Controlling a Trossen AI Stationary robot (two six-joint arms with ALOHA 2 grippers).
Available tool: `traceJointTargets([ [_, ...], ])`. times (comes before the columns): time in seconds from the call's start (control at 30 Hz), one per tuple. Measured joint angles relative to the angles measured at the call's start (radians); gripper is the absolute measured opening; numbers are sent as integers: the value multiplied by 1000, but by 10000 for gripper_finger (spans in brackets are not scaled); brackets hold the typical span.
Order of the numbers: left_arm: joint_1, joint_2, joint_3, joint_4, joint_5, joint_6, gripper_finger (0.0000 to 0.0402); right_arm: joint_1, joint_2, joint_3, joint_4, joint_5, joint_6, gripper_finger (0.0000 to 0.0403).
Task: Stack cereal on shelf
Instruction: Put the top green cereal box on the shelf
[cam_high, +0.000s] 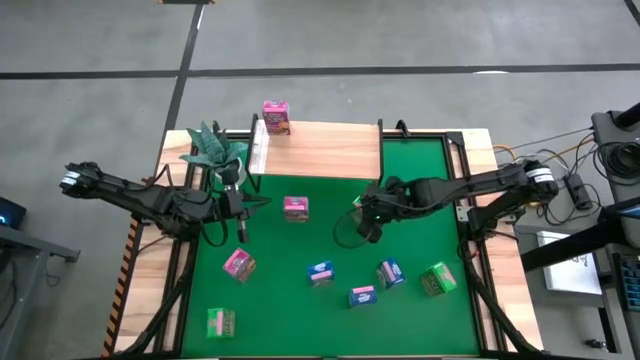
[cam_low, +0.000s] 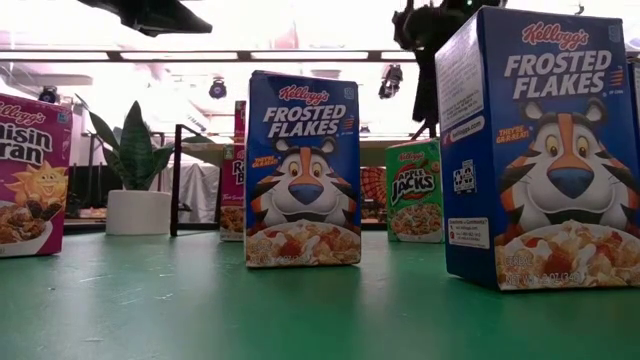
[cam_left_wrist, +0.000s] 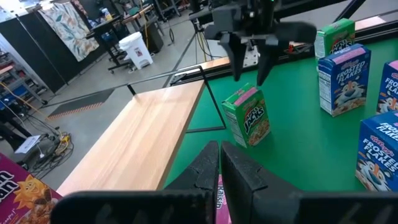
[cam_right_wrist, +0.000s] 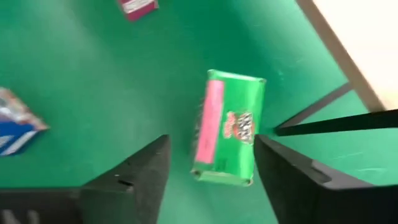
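shelf (cam_high: 320, 150): light-wood plank along the far edge of the green surface (cam_high: 300, 320); one pink cereal box (cam_high: 276, 116) stands at its back edge, the rest of the plank bare.
cereal on the surface: the other boxes stand scattered, well apart from the shelf, so most of the stacking is not yet done.
green Apple Jacks box (cam_left_wrist: 247, 116): upright, directly under the right end effector (cam_left_wrist: 250, 70) and beside a shelf leg; it may tip over.
right end effector: fingers spread wide either side of the box, gripping nothing; closing off-centre could knock the box over.
left end effector (cam_left_wrist: 220, 180): fingers pressed together, empty, near the potted plant (cam_high: 212, 146); a swing could clip the leaves.
hidden: most of the upright box; the high view hides it under the arm.
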Motion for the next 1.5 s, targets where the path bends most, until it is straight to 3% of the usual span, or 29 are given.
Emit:
traceJointTargets([
  [0.17,0,0,0,0,0,0,0,-2,35,-4,2,55,39,270],
  [0.33,0,0,0,-1,0,0,0,-2,64,-20,-1,64,60,273],
  [0.57,0,0,-1,0,0,0,0,-2,97,-52,9,65,69,249],
  [0.9,0,0,-1,0,0,0,0,-2,89,-53,11,61,67,170],
  [1.1,0,0,-1,0,0,0,0,-2,89,-32,9,35,67,147],
  [1.3,0,0,-1,0,0,0,0,-2,80,37,3,-8,22,145],
  [1.5,0,0,-1,0,0,0,0,-2,77,191,-20,-24,-79,142],
])
